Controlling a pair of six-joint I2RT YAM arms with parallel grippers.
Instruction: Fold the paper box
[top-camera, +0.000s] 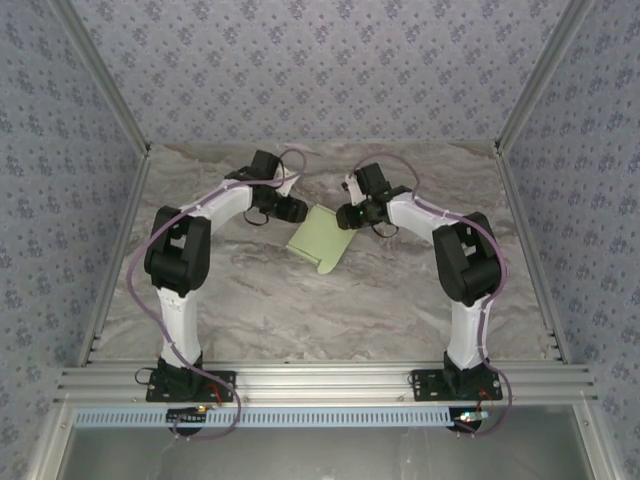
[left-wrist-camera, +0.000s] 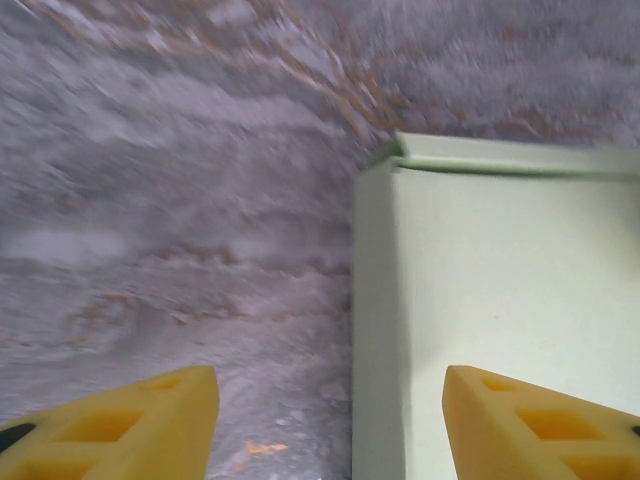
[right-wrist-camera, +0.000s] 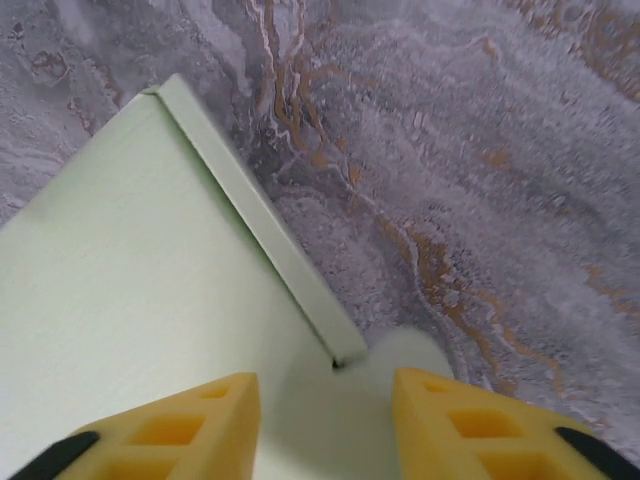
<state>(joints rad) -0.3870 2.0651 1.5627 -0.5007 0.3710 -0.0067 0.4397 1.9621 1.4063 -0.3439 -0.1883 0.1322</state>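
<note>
The pale green paper box (top-camera: 322, 238) lies on the marble table between the two arms. My left gripper (top-camera: 296, 210) sits at its far left corner and my right gripper (top-camera: 346, 216) at its far right corner. In the left wrist view the box (left-wrist-camera: 500, 280) shows a flat top and a shaded side wall; the left gripper (left-wrist-camera: 330, 400) is open, its yellow fingers straddling that side edge. In the right wrist view the box (right-wrist-camera: 120, 260) has a folded rim, and a rounded tab (right-wrist-camera: 405, 350) lies between the open right gripper (right-wrist-camera: 325, 385) fingers.
The marble tabletop (top-camera: 300, 300) stretches in front of the box toward the arm bases. Patterned walls and metal rails (top-camera: 110, 260) close off the sides and back. An aluminium frame (top-camera: 320, 385) runs along the near edge.
</note>
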